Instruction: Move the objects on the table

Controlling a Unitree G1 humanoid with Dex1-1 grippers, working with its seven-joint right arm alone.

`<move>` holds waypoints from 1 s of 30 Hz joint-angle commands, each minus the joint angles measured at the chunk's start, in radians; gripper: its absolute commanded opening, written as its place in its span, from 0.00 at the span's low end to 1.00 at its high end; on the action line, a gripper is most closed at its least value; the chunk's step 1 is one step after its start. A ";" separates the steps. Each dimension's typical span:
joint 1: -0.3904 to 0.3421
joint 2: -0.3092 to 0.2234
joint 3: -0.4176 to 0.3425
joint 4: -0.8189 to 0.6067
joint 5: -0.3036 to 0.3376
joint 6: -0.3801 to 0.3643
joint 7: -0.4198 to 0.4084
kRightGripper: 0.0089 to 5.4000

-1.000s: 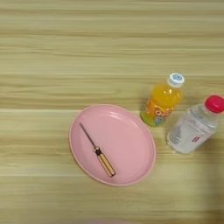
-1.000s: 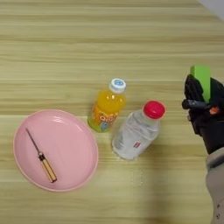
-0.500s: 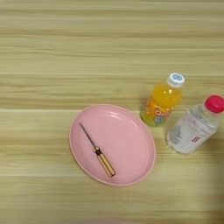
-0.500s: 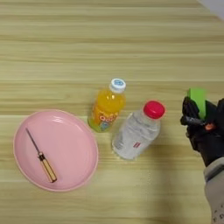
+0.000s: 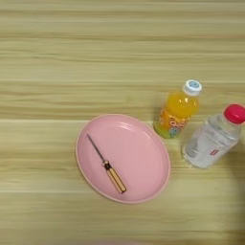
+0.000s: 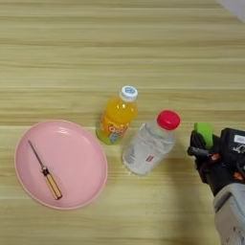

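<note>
End effector (image 6: 203,143) pinching the green block (image 6: 205,133), right of the water bottle (image 6: 149,144).

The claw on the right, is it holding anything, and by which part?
Yes: the right claw grips the green block by its lower end; the block's upper end sticks out above the black fingers.

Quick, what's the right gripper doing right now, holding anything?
Right gripper: shut on the green block, to the right of the water bottle.
</note>
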State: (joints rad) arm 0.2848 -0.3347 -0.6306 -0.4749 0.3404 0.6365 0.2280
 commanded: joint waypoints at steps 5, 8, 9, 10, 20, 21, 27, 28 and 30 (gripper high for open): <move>-0.012 -0.020 0.041 0.023 -0.031 -0.083 0.005 0.26; -0.010 -0.018 0.051 0.033 -0.035 -0.090 0.006 0.26; -0.010 -0.017 0.055 0.037 -0.037 -0.092 0.006 0.26; -0.010 -0.016 0.058 0.041 -0.039 -0.094 0.007 0.26; -0.021 -0.018 0.078 0.120 -0.059 -0.123 0.013 0.26; -0.021 -0.019 0.079 0.126 -0.061 -0.125 0.013 0.26; -0.020 -0.023 0.091 0.160 -0.075 -0.132 0.016 0.26; -0.019 -0.023 0.093 0.161 -0.077 -0.131 0.017 0.26; -0.017 -0.025 0.098 0.162 -0.080 -0.129 0.020 0.26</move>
State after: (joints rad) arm 0.2925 -0.3182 -0.5307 -0.2814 0.2713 0.5546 0.2479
